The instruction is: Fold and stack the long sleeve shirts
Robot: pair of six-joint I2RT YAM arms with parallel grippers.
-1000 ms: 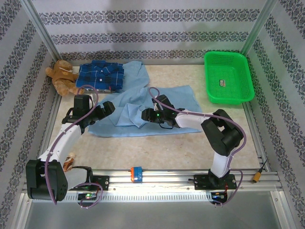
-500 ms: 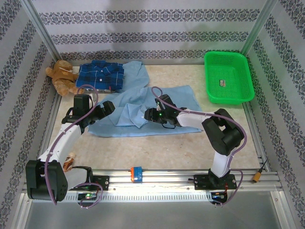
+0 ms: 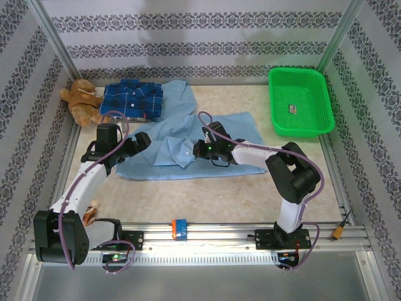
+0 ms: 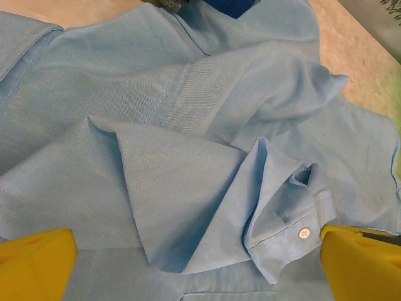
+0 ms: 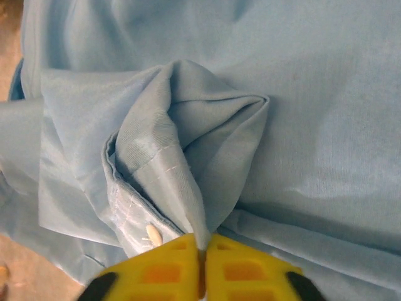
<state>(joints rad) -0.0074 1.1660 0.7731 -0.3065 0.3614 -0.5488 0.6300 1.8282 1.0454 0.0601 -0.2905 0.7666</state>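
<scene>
The light blue long sleeve shirt (image 3: 164, 149) lies crumpled and half spread in the middle of the table. My right gripper (image 3: 199, 149) rests low on it, its yellow fingers (image 5: 169, 263) shut on a raised fold of the cloth (image 5: 188, 188) right beside a buttoned cuff (image 5: 135, 219). My left gripper (image 3: 140, 143) hangs over the shirt's left part, jaws wide open with nothing between them, and the same cuff (image 4: 294, 235) lies near its right finger (image 4: 360, 260). The dark blue plaid shirt (image 3: 133, 99) sits folded at the back left, apart from both grippers.
A brown teddy bear (image 3: 80, 100) sits at the far left beside the plaid shirt. A green mesh basket (image 3: 301, 103) stands at the back right. Patterned walls close in the back and sides. A small blue and orange block (image 3: 179, 227) sits on the front rail.
My right gripper has closed from half open onto the fold by the cuff and shifted slightly right. The left arm has not moved.
</scene>
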